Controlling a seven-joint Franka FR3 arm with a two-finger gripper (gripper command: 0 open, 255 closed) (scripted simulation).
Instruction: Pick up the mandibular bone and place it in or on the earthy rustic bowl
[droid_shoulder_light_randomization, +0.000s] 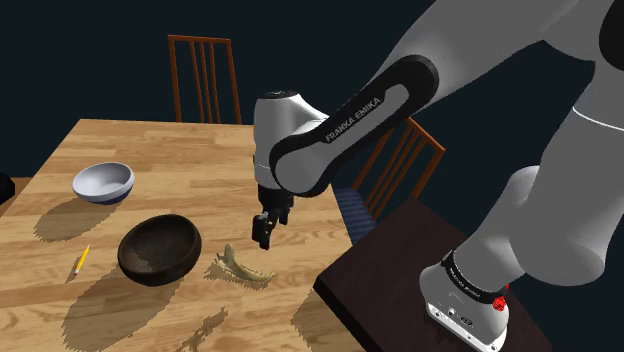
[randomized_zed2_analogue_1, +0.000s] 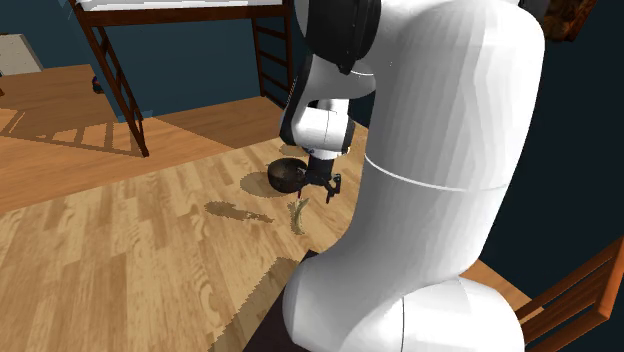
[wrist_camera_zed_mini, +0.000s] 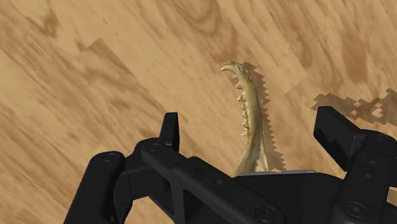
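Observation:
A pale yellowish jaw bone (droid_shoulder_light_randomization: 238, 264) with a row of teeth lies flat on the wooden table (droid_shoulder_light_randomization: 150, 140), close to its near edge. Just beside it, toward the shoulder view's left, stands a dark brown rough bowl (droid_shoulder_light_randomization: 160, 248). My black gripper (droid_shoulder_light_randomization: 265, 232) hangs open a short way above the table, slightly right of the bone, holding nothing. In the wrist view the bone (wrist_camera_zed_mini: 251, 114) lies below, between the spread fingers (wrist_camera_zed_mini: 168, 130), which do not touch it. The second exterior view has the bone (randomized_zed2_analogue_1: 298, 214), the bowl (randomized_zed2_analogue_1: 288, 176) and the gripper (randomized_zed2_analogue_1: 325, 190) close together.
A white and blue bowl (droid_shoulder_light_randomization: 103, 182) sits farther back on the left, and a yellow pencil (droid_shoulder_light_randomization: 80, 260) lies left of the dark bowl. Wooden chairs (droid_shoulder_light_randomization: 205, 75) (droid_shoulder_light_randomization: 400, 165) stand at the table's far side and right. The dark stand (droid_shoulder_light_randomization: 390, 285) adjoins the table's right edge.

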